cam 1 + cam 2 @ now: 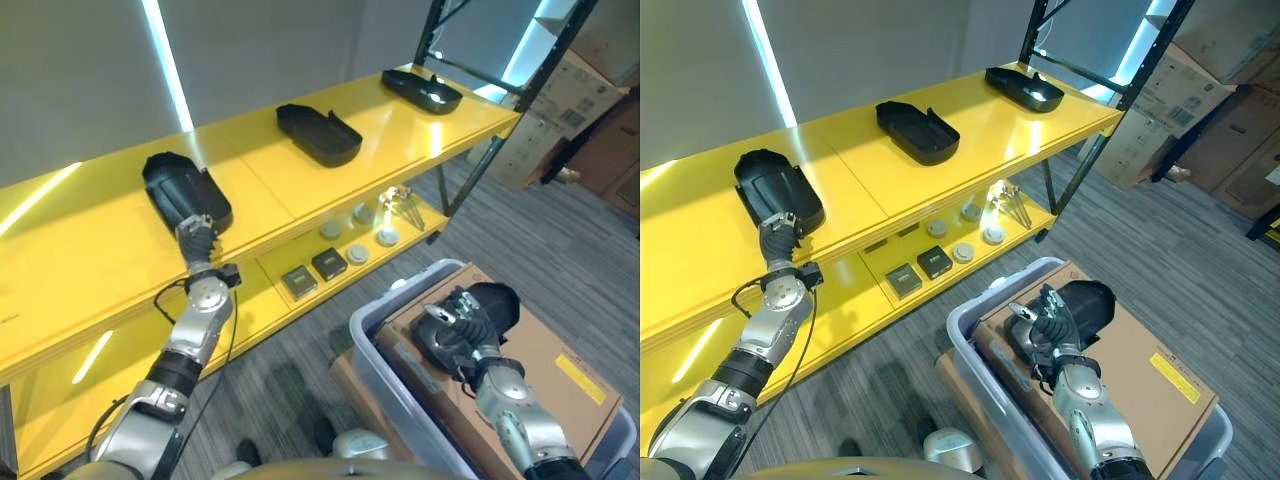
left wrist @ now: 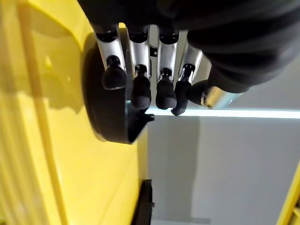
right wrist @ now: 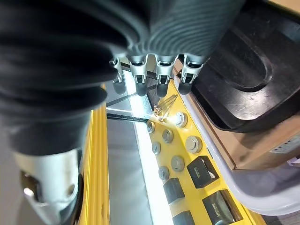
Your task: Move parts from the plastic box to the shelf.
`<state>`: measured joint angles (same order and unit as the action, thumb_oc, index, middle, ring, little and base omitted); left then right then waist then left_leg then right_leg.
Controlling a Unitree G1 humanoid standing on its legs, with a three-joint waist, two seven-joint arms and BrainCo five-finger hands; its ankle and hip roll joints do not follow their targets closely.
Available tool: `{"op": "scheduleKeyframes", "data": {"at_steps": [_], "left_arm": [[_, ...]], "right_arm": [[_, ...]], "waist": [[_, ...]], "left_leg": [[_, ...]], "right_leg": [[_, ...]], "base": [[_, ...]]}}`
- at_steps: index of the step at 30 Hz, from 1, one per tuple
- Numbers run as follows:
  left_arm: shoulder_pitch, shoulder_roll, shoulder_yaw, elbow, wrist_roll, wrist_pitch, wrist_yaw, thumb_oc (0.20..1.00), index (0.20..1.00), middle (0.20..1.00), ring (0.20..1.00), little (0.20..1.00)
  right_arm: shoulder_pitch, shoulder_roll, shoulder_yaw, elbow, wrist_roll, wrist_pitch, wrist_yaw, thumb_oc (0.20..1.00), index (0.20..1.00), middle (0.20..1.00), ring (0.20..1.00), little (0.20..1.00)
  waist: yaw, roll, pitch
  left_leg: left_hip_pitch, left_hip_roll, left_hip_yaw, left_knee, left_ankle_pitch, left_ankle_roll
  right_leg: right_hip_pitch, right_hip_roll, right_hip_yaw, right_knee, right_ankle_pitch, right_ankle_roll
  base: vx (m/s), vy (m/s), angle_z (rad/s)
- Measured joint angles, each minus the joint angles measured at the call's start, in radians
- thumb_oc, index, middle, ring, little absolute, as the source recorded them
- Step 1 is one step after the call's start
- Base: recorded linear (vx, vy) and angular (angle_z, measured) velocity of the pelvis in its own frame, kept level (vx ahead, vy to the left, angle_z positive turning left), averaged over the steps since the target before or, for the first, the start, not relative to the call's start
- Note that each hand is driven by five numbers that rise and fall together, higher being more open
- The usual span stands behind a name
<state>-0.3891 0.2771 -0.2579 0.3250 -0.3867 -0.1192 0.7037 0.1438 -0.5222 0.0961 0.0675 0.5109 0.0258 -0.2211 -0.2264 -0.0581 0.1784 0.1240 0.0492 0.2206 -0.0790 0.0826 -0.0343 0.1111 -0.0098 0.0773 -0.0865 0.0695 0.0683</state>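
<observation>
Black part (image 1: 470,318) in plastic box (image 1: 400,385)

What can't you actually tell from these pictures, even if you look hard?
- Whether the left hand actually touches the black part on the shelf: its fingers overlap it in every view.
- What else lies in the plastic box: a cardboard sheet covers the inside.
- What the small lower-shelf boxes hold: their insides don't show.
</observation>
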Motion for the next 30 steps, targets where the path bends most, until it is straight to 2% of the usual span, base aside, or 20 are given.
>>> {"op": "scheduleKeyframes", "data": {"at_steps": [12,22,30], "left_arm": [[0.0,0.0,0.0,-0.034,-0.002,0.047,-0.013,0.2,0.2,0.2,0.2,0.2],[0.0,-0.003,0.0,0.123,-0.003,0.067,0.016,0.2,0.2,0.2,0.2,0.2],[-0.006,-0.003,0.001,0.17,-0.003,0.067,0.015,0.2,0.2,0.2,0.2,0.2]], "right_arm": [[-0.013,0.0,0.0,-0.001,0.0,0.0,-0.001,1.0,1.0,1.0,1.0,1.0],[-0.016,0.0,0.0,0.0,-0.007,0.0,-0.001,1.0,1.0,1.0,1.0,1.0],[-0.035,-0.002,0.0,0.001,-0.007,0.0,0.0,1.0,1.0,1.0,1.0,1.0]], "waist": [[0.001,0.007,0.008],[-0.003,0.007,0.008],[-0.004,0.007,0.009]], "left_leg": [[0.0,0.0,-0.001,0.0,-0.001,0.0],[0.008,0.0,0.0,0.0,-0.005,-0.006],[0.015,0.0,0.001,0.0,-0.005,-0.006]], "right_leg": [[0.0,0.0,-0.001,0.0,-0.001,0.0],[0.007,0.0,0.0,0.0,-0.002,0.0],[0.014,0.0,0.001,0.0,-0.002,0.0]], "base": [[0.0,0.0,0.0],[0.0,0.0,0.0],[0.0,0.0,0.0]]}}
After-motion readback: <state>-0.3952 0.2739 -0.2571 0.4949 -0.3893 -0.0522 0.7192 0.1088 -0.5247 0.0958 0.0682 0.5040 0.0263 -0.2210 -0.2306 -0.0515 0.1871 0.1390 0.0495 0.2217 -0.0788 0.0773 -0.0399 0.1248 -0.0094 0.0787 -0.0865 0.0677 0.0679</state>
